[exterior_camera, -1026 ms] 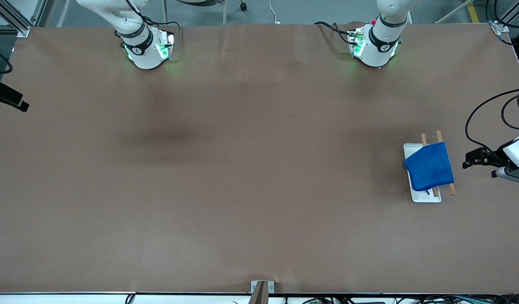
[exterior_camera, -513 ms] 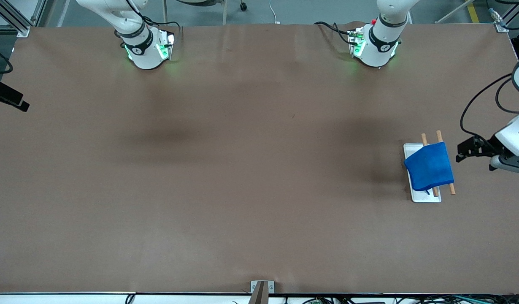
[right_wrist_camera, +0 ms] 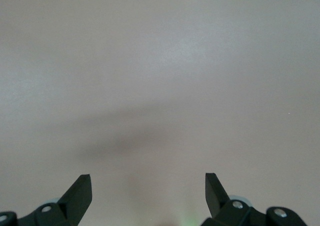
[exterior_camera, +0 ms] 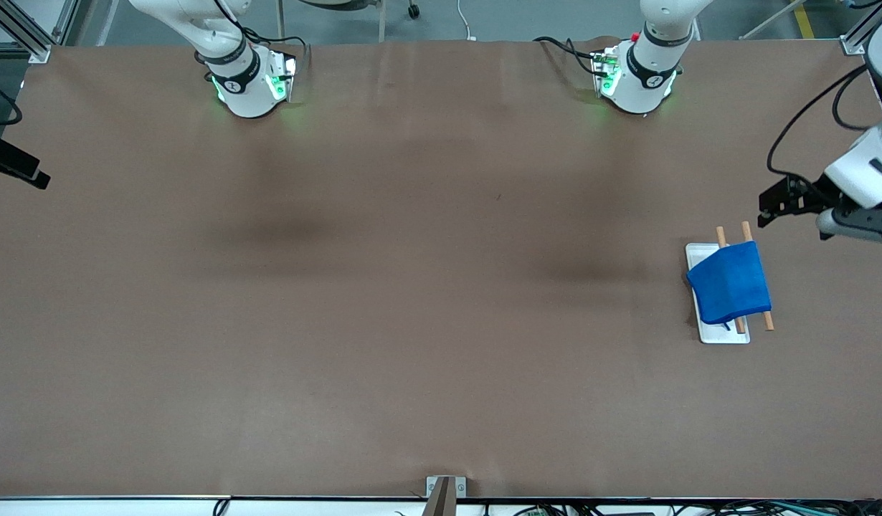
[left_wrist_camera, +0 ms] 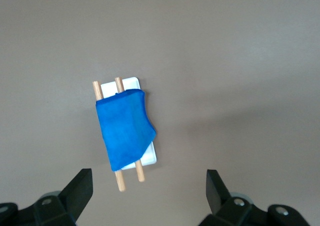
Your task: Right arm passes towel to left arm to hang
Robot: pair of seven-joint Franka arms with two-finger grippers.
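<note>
The bright blue towel (exterior_camera: 730,282) hangs over two wooden rods (exterior_camera: 746,233) above the white rack tray (exterior_camera: 725,334), toward the left arm's end of the table. It also shows in the left wrist view (left_wrist_camera: 124,128). My left gripper (exterior_camera: 765,208) is open and empty, up in the air over bare table beside the rods' ends; its open fingers frame the rack in its wrist view (left_wrist_camera: 148,176). My right gripper (right_wrist_camera: 148,178) is open and empty over bare table. It is at the edge of the front view, where only its fingertips show.
The left arm's base (exterior_camera: 638,79) stands at the robots' edge. My right gripper's black fingertips are in the air at the right arm's end of the table. A metal bracket (exterior_camera: 444,487) is at the table's near edge. A black cable (exterior_camera: 792,136) loops from the left arm.
My left gripper has drawn away from beside the towel toward the robots' edge of the table. The towel and rack have not moved.
</note>
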